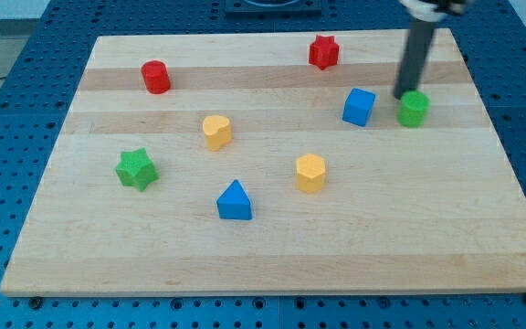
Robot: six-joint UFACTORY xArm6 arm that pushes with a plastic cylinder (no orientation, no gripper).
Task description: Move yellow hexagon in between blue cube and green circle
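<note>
The yellow hexagon point(310, 172) sits near the middle of the wooden board, below and left of the blue cube point(359, 107). The green circle point(414, 109) lies right of the blue cube with a small gap between them. My tip point(401, 96) is at the green circle's upper left edge, touching or nearly touching it, behind the circle. The rod rises toward the view's top.
A red star point(324, 51) is at the top, a red cylinder point(156, 77) at upper left, a yellow heart point(216, 132) left of centre, a green star point(136, 169) at left, and a blue triangle point(235, 201) at lower centre. The board point(272, 265) rests on a blue pegboard.
</note>
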